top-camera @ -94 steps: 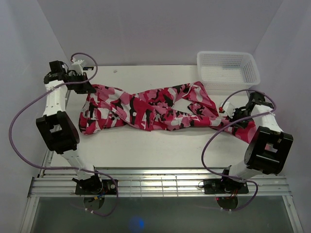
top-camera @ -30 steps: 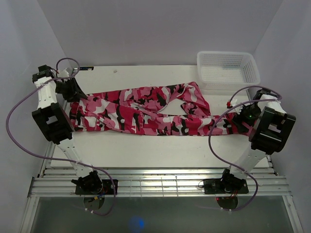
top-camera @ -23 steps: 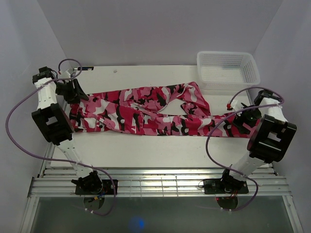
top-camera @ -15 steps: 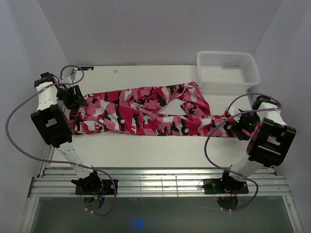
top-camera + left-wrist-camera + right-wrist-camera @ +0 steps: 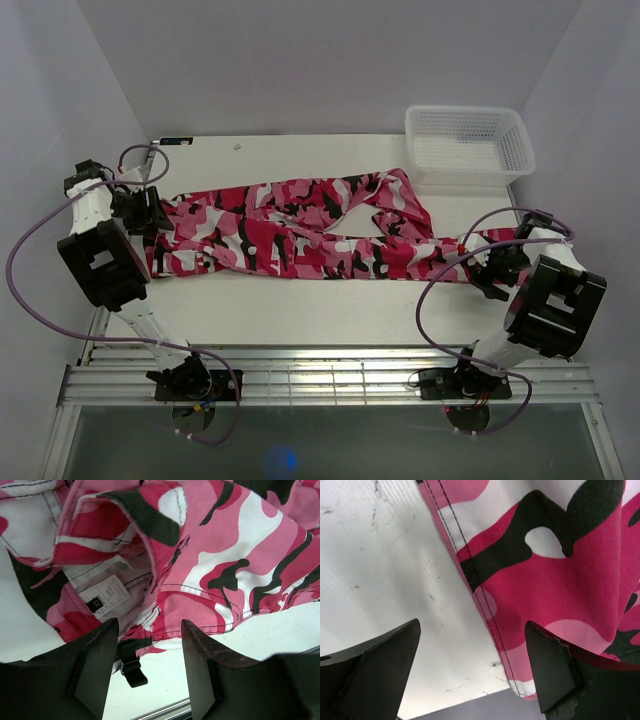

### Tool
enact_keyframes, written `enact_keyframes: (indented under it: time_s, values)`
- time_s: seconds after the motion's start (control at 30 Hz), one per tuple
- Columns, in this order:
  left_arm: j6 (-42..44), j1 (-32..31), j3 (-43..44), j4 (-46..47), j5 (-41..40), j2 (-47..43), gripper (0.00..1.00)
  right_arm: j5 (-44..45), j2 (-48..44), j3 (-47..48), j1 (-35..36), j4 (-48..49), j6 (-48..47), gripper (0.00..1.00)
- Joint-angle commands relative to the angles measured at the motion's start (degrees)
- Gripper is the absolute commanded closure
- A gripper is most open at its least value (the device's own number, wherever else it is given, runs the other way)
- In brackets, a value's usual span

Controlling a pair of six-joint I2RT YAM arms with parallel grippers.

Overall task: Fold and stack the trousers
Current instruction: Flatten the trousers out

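While fingers (image 5: 95, 670) stand apart, trousers (image 5: 240, 555) lie beneath.

The right gripper (image 5: 472, 635), jaws apart, hangs over the trousers (image 5: 560, 565).

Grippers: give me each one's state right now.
Left gripper: open, jaws apart at the waistband of the trousers, gripping nothing.
Right gripper: open wide over the trousers' hem, gripping nothing.

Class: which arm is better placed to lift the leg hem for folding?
Right, likely: the right gripper sits open at the hem of the trousers; the left gripper is at the waist.
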Motion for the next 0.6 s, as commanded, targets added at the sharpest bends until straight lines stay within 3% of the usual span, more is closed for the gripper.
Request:
enact_keyframes:
  time_s: [0.0,0.1,0.2,0.3,0.33,0.4,0.43,0.53,0.57]
  values:
    - [2.5,2.0,-0.4,0.5,3.0,-4.2,0.36,-2.5,-1.0,-2.2,1.2,8.1,-1.7,0.1]
    - [4.0,2.5,-0.7,-0.8,4.8,-3.6,0.36,-2.4,1.1,-2.3,2.5,10.2,-0.6,0.1]
    - [6.3,2.6,-2.6,-1.7,5.9,-3.8,0.36,0.1,3.5,-3.6,3.5,11.0,-1.3,0.0]
    - [7.4,2.6,-5.2,-0.9,6.1,-4.6,0.36,1.6,4.4,-5.4,3.5,12.9,-1.9,0.25]
    - [7.8,2.6,-5.8,0.0,6.2,-5.0,0.36,1.9,4.4,-5.9,3.5,13.2,-2.1,0.42]
    - [8.4,2.6,-7.2,0.7,7.2,-5.4,0.37,1.6,3.6,-7.0,3.5,13.9,-2.1,0.57]
    - [8.7,2.6,-7.4,1.2,7.8,-5.7,0.37,1.3,3.1,-7.2,3.5,14.0,-2.1,0.71]
    - [9.4,2.6,-7.5,0.7,11.2,-5.8,0.41,0.4,1.4,-6.8,3.4,13.8,-1.5,0.92]
    - [9.7,2.6,-7.2,0.5,12.2,-5.7,0.43,0.2,0.7,-6.4,3.2,13.6,-0.7,0.92]
